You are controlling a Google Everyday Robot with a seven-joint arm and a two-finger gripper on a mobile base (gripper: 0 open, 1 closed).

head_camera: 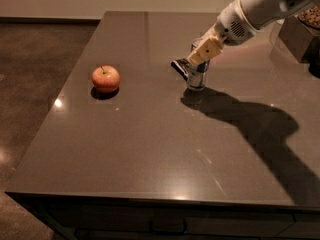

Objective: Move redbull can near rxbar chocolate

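Note:
The redbull can stands upright on the dark table, right of centre toward the back. My gripper comes in from the upper right and is opening at the can's upper part, with a tan finger pad in front of it. The rxbar chocolate, a small dark flat bar, lies on the table right beside the can's left side, partly hidden behind it. I cannot tell whether the two touch.
A red apple sits on the left part of the table. A dark box-like object stands at the far right edge. The arm's shadow falls across the right of the table. The floor lies to the left.

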